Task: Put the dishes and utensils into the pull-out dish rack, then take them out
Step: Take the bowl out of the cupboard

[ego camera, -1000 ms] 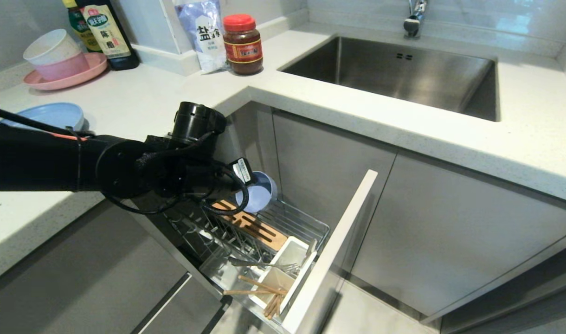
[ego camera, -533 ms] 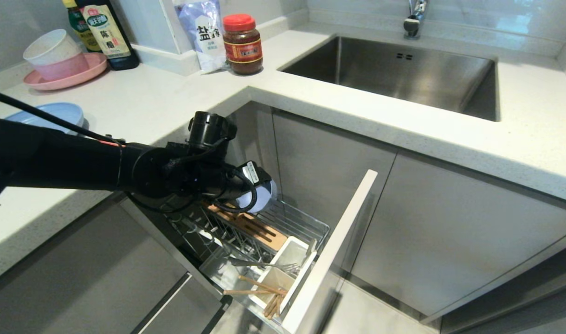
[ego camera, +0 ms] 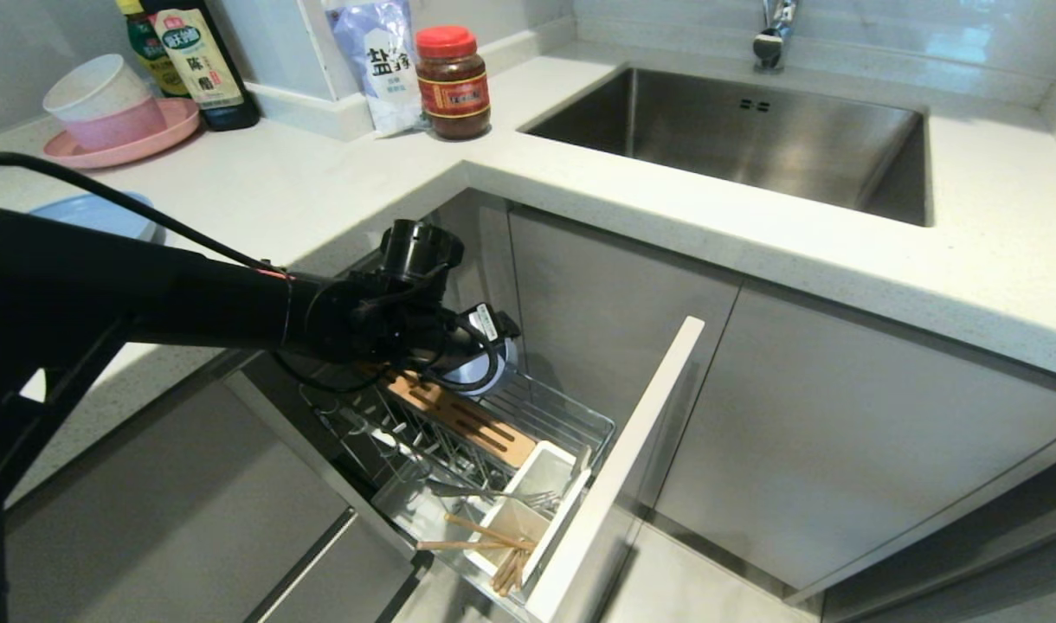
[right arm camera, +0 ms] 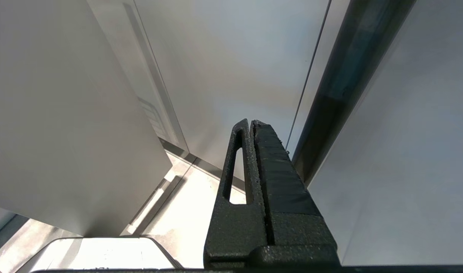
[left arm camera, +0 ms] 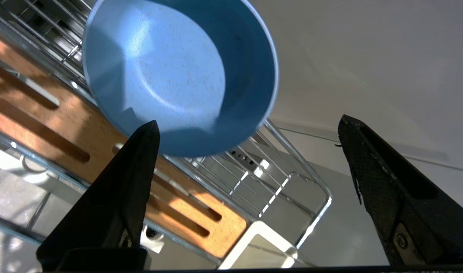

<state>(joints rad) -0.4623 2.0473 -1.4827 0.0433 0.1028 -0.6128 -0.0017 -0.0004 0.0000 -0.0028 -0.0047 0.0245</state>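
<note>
Where rack (ego camera: 571, 415) sits, one bowl (left arm camera: 178, 72), several chopsticks (ego camera: 480, 536), one fork (ego camera: 502, 495)

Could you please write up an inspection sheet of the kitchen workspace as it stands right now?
Surface: white speckled countertop, with sink.
Job's things: small blue bowl tilted at the back of the pull-out dish rack; fork and chopsticks at its white caddy; blue plate on the counter.
Clutter: pink plate with stacked bowls, bottles, bag, red-lidded jar.
Grippers: left gripper at the bowl, fingers spread, holding nothing; right gripper closed, parked by the cabinets.
Cables: black cable along the left arm.
Surroundings: grey cabinet doors.
</note>
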